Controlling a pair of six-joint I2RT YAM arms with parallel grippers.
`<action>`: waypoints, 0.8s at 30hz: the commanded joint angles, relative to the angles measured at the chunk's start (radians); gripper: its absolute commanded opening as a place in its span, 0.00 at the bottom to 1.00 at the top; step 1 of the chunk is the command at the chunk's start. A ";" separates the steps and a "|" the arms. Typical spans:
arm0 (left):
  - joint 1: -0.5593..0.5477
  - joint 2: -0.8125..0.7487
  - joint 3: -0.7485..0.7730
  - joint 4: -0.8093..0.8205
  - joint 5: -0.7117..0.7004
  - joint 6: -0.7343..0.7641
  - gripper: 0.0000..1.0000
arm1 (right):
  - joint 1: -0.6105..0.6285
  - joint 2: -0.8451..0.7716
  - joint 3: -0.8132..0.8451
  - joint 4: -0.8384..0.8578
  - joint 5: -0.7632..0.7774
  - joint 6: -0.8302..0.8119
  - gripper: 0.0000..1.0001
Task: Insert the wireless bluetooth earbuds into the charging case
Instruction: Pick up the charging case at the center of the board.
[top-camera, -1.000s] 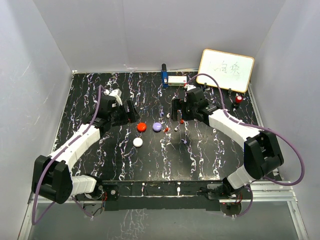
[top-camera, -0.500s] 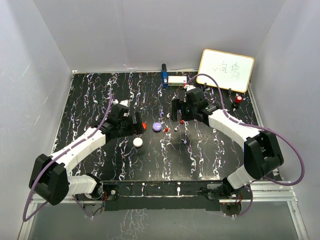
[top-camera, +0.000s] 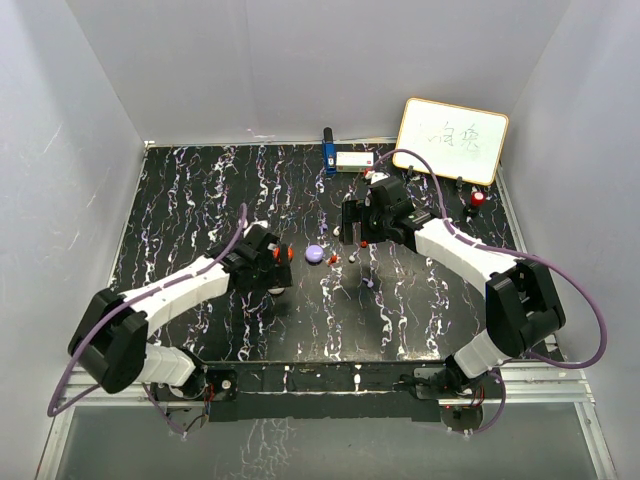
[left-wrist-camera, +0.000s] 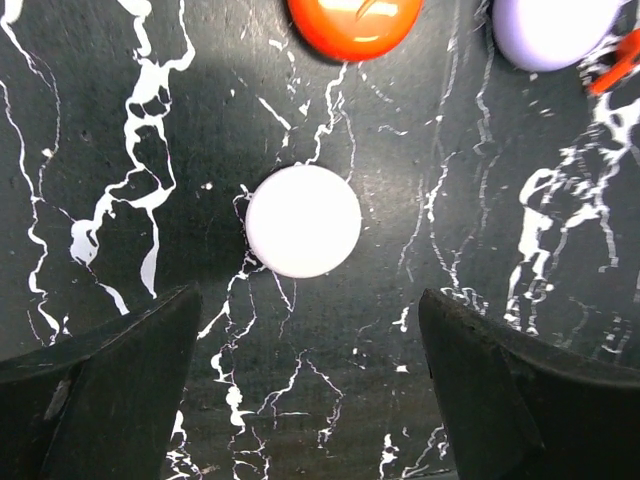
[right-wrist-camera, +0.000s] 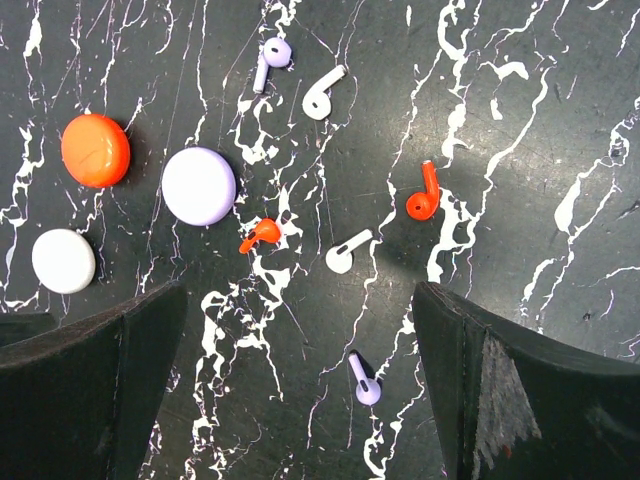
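Three round charging cases lie mid-table: orange (right-wrist-camera: 95, 150), purple (right-wrist-camera: 198, 186) and white (right-wrist-camera: 63, 261). Several tiny earbuds are scattered to their right: purple (right-wrist-camera: 271, 58), white (right-wrist-camera: 322, 95), red (right-wrist-camera: 424, 198), red (right-wrist-camera: 260, 235), white (right-wrist-camera: 347, 252) and purple (right-wrist-camera: 363, 383). My left gripper (top-camera: 272, 264) is open and empty. It hovers over the white case (left-wrist-camera: 303, 221), which lies just ahead of its fingertips; the top view shows only that case's near edge. My right gripper (top-camera: 352, 228) is open and empty above the earbuds. The orange case (top-camera: 284, 254) and purple case (top-camera: 315, 254) show in the top view.
A whiteboard (top-camera: 452, 140) leans at the back right, with a red-capped object (top-camera: 477, 199) beside it. A blue object (top-camera: 328, 150) and a white box (top-camera: 353, 160) stand at the back edge. White walls enclose the black marbled table (top-camera: 200, 200).
My left arm has swung right and toward the near edge, from left of the orange case to over the white case. My right arm has barely moved.
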 joint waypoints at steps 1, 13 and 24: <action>-0.031 0.041 0.023 -0.038 -0.062 -0.018 0.87 | 0.006 -0.005 0.048 0.052 -0.003 0.001 0.94; -0.023 0.183 0.242 -0.033 -0.178 0.101 0.91 | 0.006 -0.016 0.043 0.053 0.005 -0.002 0.95; 0.070 0.331 0.308 0.055 -0.058 0.186 0.92 | 0.006 -0.045 0.020 0.054 0.012 -0.008 0.95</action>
